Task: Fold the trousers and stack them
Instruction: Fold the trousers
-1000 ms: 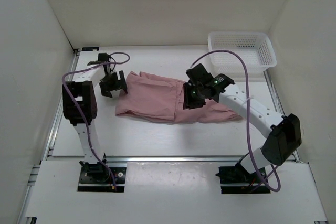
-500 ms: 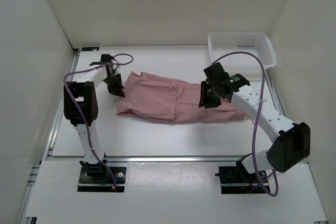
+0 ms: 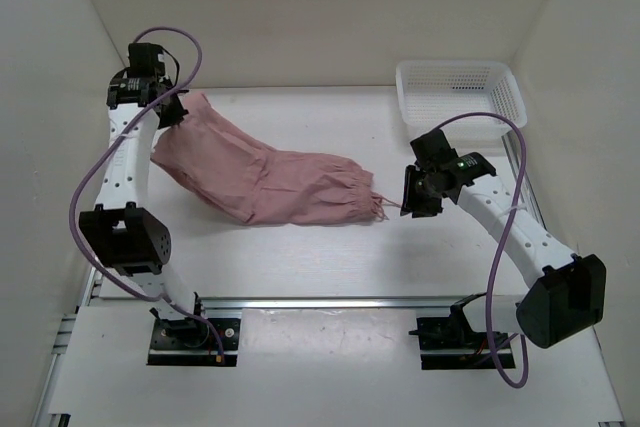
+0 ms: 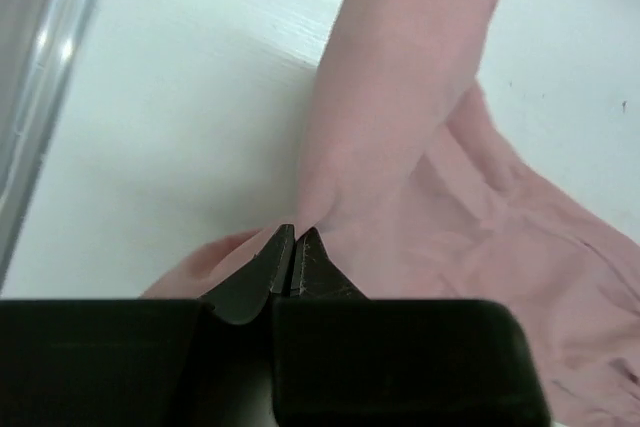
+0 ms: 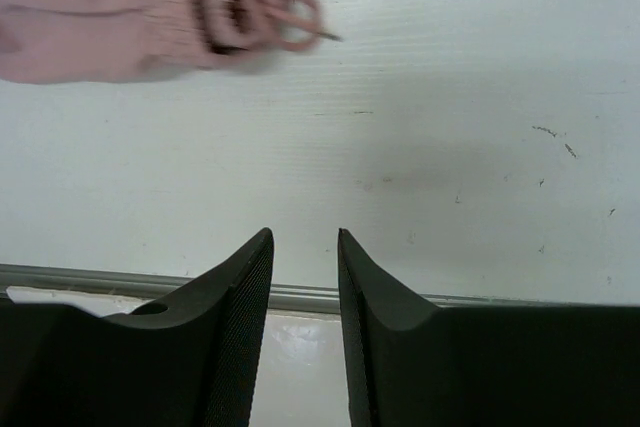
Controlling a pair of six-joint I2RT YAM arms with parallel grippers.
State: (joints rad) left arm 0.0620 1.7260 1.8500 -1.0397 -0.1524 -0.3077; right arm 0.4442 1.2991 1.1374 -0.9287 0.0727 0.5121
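Fingers [image 4: 250, 282] of the left gripper [image 4: 293, 237] are pinched shut on a fold of the trousers [image 4: 400, 147], tips meeting with pink cloth caught between them. A second ago this gripper stood spread wide, low at the garment's 9 o'clock end; now it is clamped and raised toward 10 o'clock of the table [image 3: 300, 257], and the held end rises off the surface with it. The trousers [image 3: 270, 182], earlier a flat heap at the centre, now stretch from that lifted corner down toward 3 o'clock, where the gathered end and loose drawstrings [image 3: 385, 209] lie on the table. The right gripper [image 3: 413, 205], which was over the middle of the cloth a second ago, now hangs off the fabric, just past the drawstrings at 3 o'clock. Its fingers [image 5: 240, 287] stand partly apart with a narrow gap, holding nothing, bare table beneath them. At 1 o'clock sits a white mesh basket [image 3: 460, 92], well apart from the cloth
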